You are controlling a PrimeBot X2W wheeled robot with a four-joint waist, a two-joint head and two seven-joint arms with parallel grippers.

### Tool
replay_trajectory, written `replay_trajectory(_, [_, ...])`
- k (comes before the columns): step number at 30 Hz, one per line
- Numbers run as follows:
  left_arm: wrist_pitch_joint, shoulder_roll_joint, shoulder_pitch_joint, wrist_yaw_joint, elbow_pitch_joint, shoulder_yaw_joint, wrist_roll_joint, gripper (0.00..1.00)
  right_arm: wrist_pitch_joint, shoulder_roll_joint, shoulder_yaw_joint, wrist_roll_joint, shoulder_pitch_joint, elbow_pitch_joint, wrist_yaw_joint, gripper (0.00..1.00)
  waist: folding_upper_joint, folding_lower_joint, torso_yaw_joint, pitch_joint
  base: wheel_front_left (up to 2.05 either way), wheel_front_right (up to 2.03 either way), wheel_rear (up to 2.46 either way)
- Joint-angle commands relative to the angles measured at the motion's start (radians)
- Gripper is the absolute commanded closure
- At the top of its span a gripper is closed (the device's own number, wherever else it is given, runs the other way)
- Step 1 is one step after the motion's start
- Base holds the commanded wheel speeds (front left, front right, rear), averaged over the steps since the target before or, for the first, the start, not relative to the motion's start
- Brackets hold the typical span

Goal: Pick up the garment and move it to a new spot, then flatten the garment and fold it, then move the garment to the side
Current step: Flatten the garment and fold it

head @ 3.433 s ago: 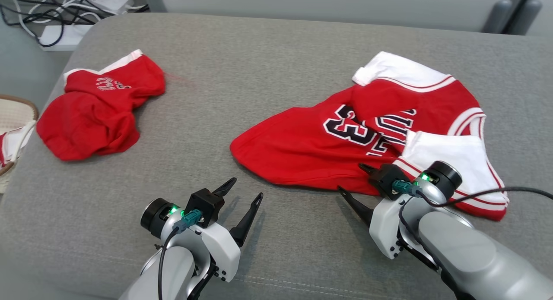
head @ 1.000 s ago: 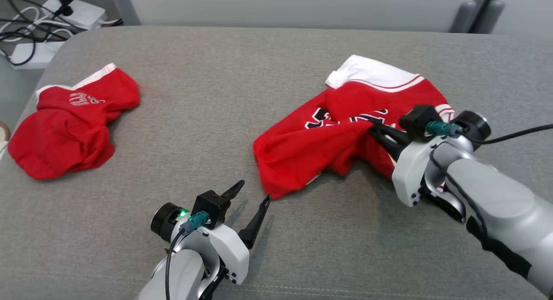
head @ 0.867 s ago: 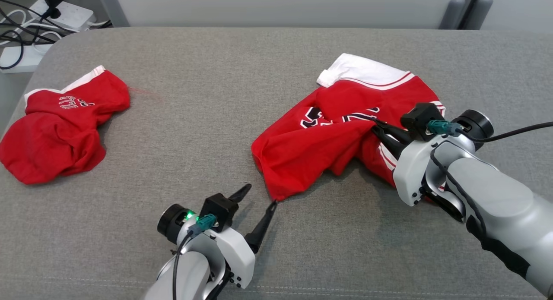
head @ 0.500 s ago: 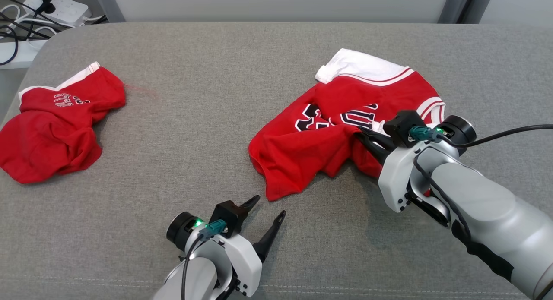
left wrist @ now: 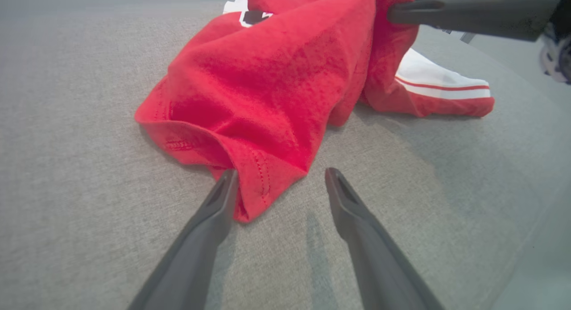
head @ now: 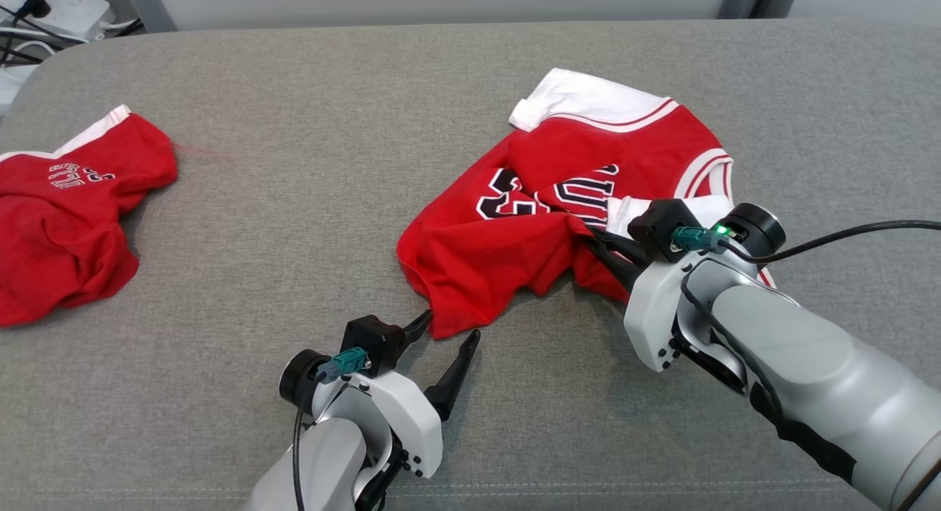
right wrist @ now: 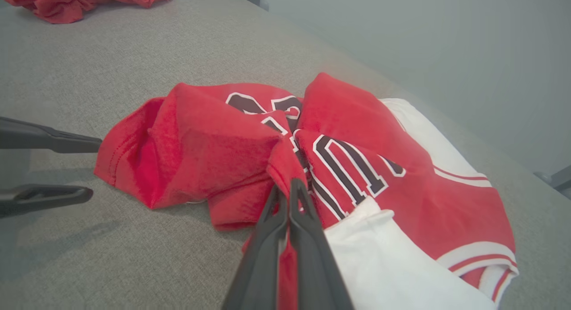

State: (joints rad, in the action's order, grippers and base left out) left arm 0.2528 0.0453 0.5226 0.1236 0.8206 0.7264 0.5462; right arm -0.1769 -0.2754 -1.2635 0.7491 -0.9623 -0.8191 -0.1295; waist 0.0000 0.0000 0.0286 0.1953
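From the head view, the crumpled red-and-white basketball jersey lies centre-right on the grey fabric cushion. The left wrist view shows the left gripper spread wide, the jersey's near hem corner between its fingers. In the right wrist view, the right gripper pinches a red fold.

Bare grey cushion between red jersey and second red garment: wide passage; jersey hem crowds left pincer tips

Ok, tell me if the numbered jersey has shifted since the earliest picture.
Yes. Pinched by the right end effector, the jersey has bunched up; its left hem now lies farther from the other red garment at left.
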Motion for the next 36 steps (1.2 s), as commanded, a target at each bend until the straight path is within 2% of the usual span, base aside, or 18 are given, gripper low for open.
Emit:
replay_trajectory(1, [0.009,0.01,0.036,0.007,-0.013,-0.024,0.008,0.0,-0.013,0.007,0.006,0.003,0.0,0.012,-0.001,1.0,0.0,0.0,-0.007,0.003,0.0,0.0,0.0])
replay_trajectory(8, [0.009,0.016,0.053,0.007,0.017,-0.008,0.088,0.0,-0.015,0.014,-0.003,0.001,-0.001,0.013,-0.001,1.0,0.0,0.0,-0.033,0.016,0.0,0.0,0.0])
replay_trajectory(9, [0.009,0.018,0.056,0.007,0.02,-0.004,0.097,0.09,-0.016,0.016,-0.003,0.001,-0.002,0.013,-0.001,1.0,0.0,0.0,-0.036,0.017,0.0,0.0,0.0])
replay_trajectory(10, [0.009,0.019,0.057,0.007,0.021,-0.003,0.109,0.37,-0.017,0.017,-0.004,0.001,-0.004,0.013,-0.001,1.0,0.0,0.0,-0.039,0.019,0.0,0.0,0.0])
replay_trajectory(11, [0.009,0.022,0.06,0.007,0.023,-0.002,0.117,0.96,-0.017,0.019,-0.005,0.002,-0.005,0.012,-0.001,1.0,0.0,0.0,-0.041,0.021,0.0,0.0,0.0])
replay_trajectory(12, [0.009,0.025,0.062,0.007,0.025,0.001,0.124,1.0,-0.018,0.02,-0.005,0.002,-0.006,0.011,-0.001,0.82,0.0,0.0,-0.043,0.022,0.0,0.0,0.0])
replay_trajectory(13, [0.009,0.027,0.062,0.007,0.029,0.003,0.137,1.0,-0.018,0.022,-0.005,0.004,-0.008,0.01,-0.001,0.54,0.0,0.0,-0.045,0.023,0.0,0.0,0.0])
replay_trajectory(14, [0.009,0.03,0.064,0.007,0.033,0.009,0.143,1.0,-0.023,0.022,-0.003,0.005,-0.01,0.007,-0.001,0.0,0.0,0.0,-0.046,0.025,0.0,0.0,0.0])
replay_trajectory(23, [0.009,0.092,0.076,0.007,0.016,0.015,0.2,1.0,-0.058,0.005,0.043,0.017,-0.01,-0.035,-0.001,0.0,0.0,0.0,-0.021,0.015,0.0,0.0,0.0])
replay_trajectory(29, [-0.041,0.181,0.081,0.007,0.035,0.063,0.286,1.0,-0.073,-0.008,0.067,0.019,0.031,-0.058,-0.001,0.0,0.0,0.0,0.013,-0.006,0.0,0.0,0.0])
replay_trajectory(36, [-0.121,0.267,0.072,0.007,-0.022,0.13,0.402,1.0,-0.079,0.008,0.075,0.019,0.06,-0.065,-0.001,0.0,0.0,0.0,0.025,-0.016,0.0,0.0,0.0])
